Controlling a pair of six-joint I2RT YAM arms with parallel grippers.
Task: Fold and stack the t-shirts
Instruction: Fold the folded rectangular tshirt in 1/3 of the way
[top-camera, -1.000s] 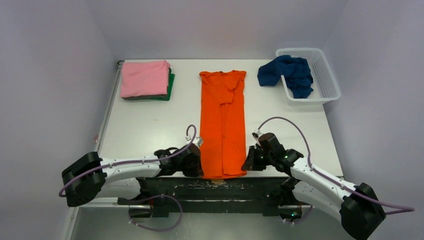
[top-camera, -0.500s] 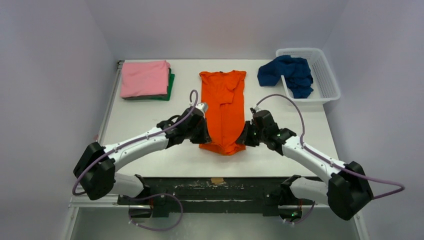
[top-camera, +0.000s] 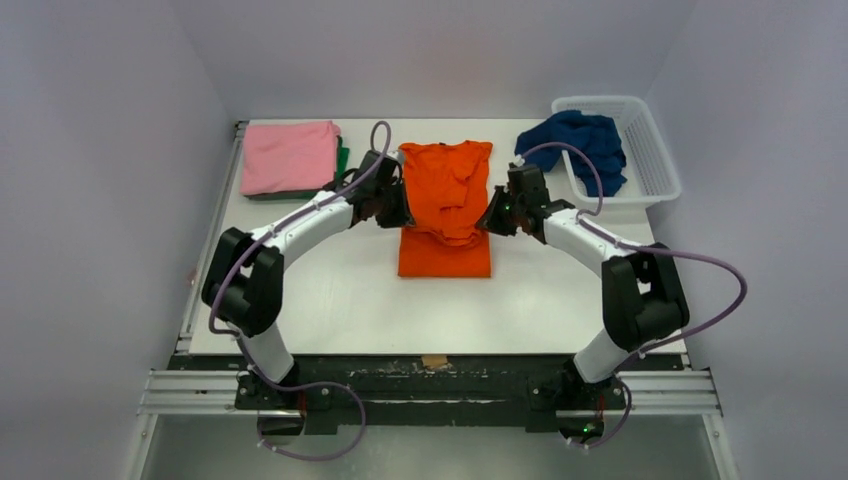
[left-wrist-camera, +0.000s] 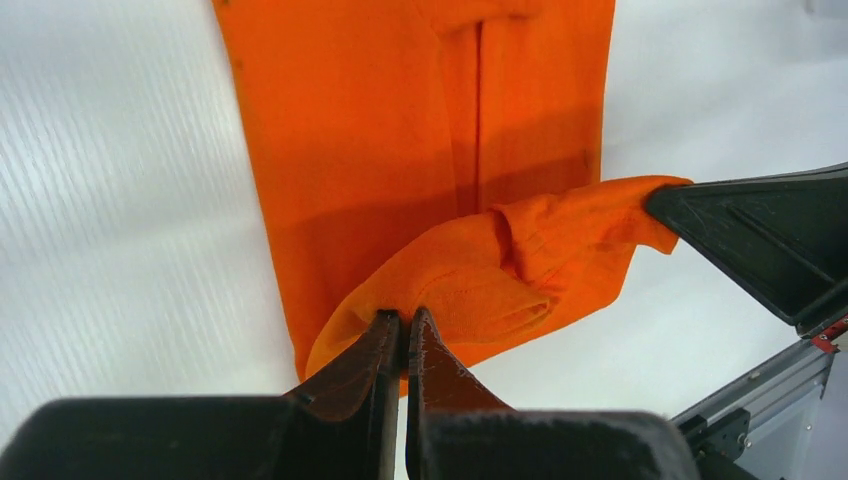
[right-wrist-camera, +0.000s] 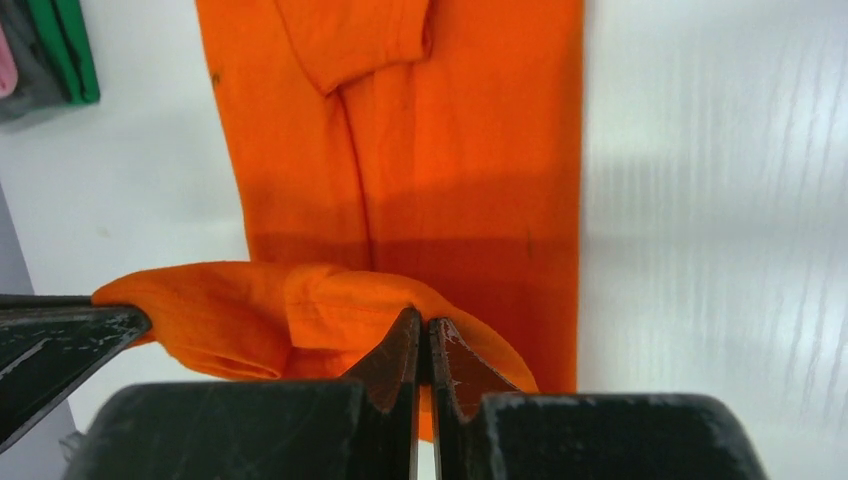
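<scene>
**Top view.** A bright orange cotton t-shirt (top-camera: 445, 258) lies lengthwise in the middle of the white bench (top-camera: 330, 300), its collar toward the far edge. The left gripper (top-camera: 393, 207) and the right gripper (top-camera: 492, 218) flank the shirt on either side. Each is pinched shut on a corner of the hem, which is held doubled back above the shirt's midsection. The fold itself rests flat on the side toward the bench's near edge. At the far left corner, a folded pink t-shirt (top-camera: 290, 157) sits on a folded dark green t-shirt (top-camera: 342, 166). At the far right corner, a crumpled navy blue t-shirt (top-camera: 575, 145) spills over the rim of a white plastic mesh basket (top-camera: 655, 150).

**Left wrist view.** The left gripper (left-wrist-camera: 404, 322) has its two black fingers pressed together on one corner of the orange hem. From there the cloth sags in a slack, wrinkled band to the right gripper (left-wrist-camera: 760, 240), which grips the opposite corner. Beneath the raised band the flat body of the orange t-shirt (left-wrist-camera: 380, 130) lies on the bench, a lengthwise crease running down it.

**Right wrist view.** The right gripper (right-wrist-camera: 424, 325) is clamped shut on its hem corner. The bunched cloth stretches across to the left gripper (right-wrist-camera: 60, 340). The orange t-shirt (right-wrist-camera: 470, 150) lies flat below. An edge of the dark green t-shirt (right-wrist-camera: 65, 50) shows toward the bench's far left corner.
</scene>
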